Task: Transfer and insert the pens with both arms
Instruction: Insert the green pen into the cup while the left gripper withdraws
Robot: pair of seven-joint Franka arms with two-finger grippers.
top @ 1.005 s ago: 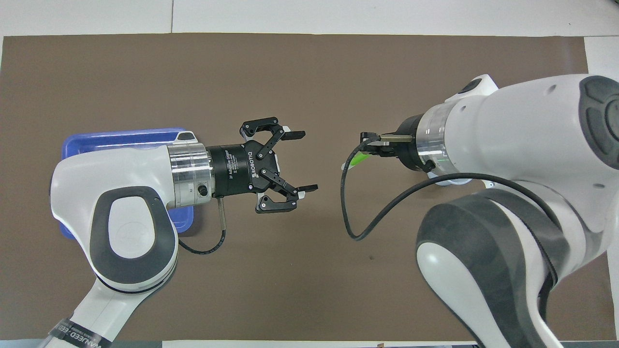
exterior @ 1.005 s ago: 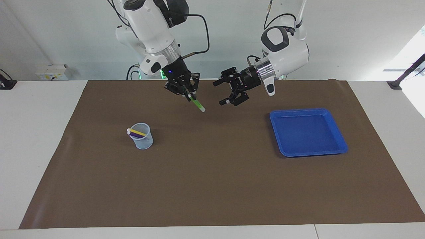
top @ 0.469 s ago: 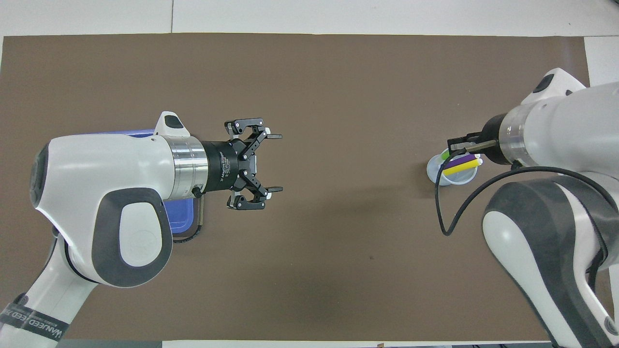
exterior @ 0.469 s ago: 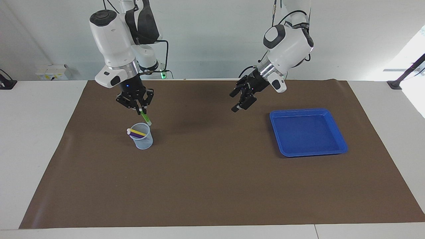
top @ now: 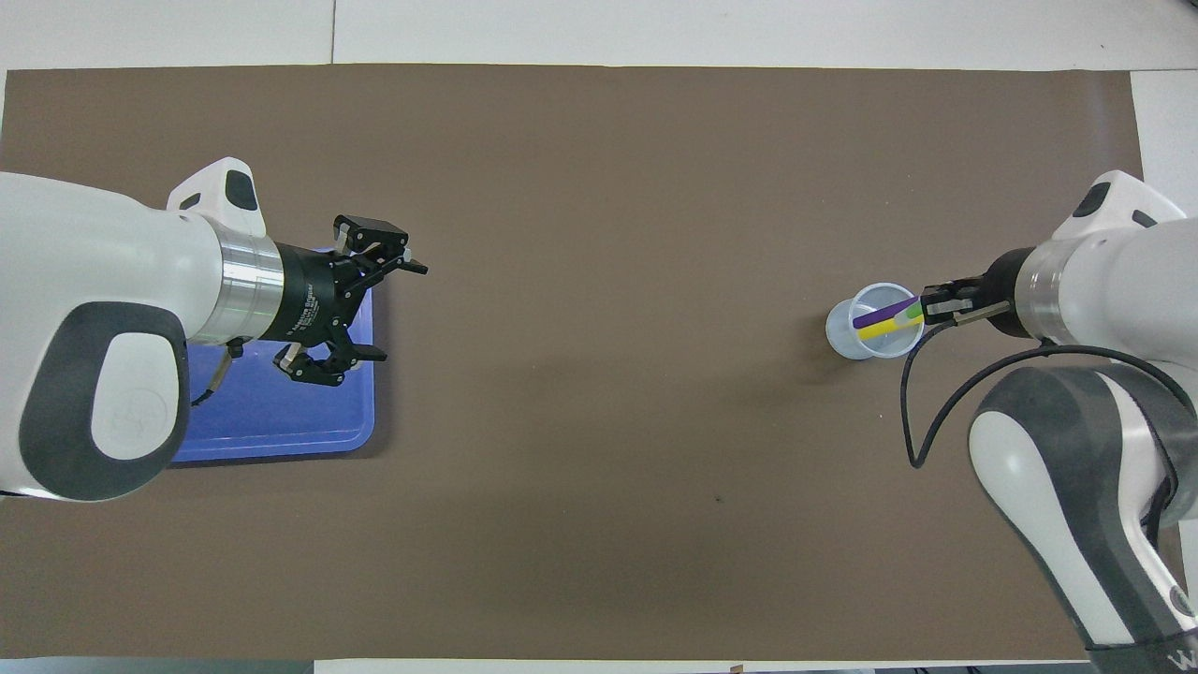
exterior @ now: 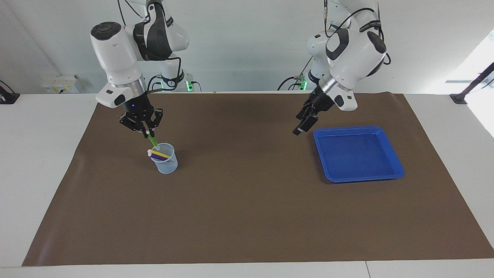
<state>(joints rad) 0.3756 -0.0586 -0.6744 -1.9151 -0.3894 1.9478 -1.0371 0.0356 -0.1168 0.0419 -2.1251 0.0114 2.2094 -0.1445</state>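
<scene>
The green pen (exterior: pixel 151 140) hangs tilted from my right claw (exterior: pixel 143 130), its lower tip just at the rim of the pale mesh cup (exterior: pixel 165 159), by my reading barely inside the mouth. My right claw is clamped on the pen's upper end, directly over the cup's edge nearer to the robots. In the overhead view only a short green bit (top: pixel 912 311) shows past my fingers, meeting the cup's rim (top: pixel 847 310).

The yellow pen (exterior: pixel 159 154) and the purple pen (exterior: pixel 158 157) already lie slanted in that cup, side by side, their whitish caps poking over the rim. So I judge two pens are delivered and the third is at the moment of insertion: what is left is to lower it a little, let go, and lift clear.

My left claw (top: pixel 365 301) hangs with its fingers spread and nothing between them, over the edge of the blue tray (exterior: pixel 398 166) at the left arm's end of the worktop. The tray holds no pen that I can see, so I judge that arm's share is finished and it is still drawing back toward its own side. The brown mat (exterior: pixel 247 216) covers the worktop under everything.
</scene>
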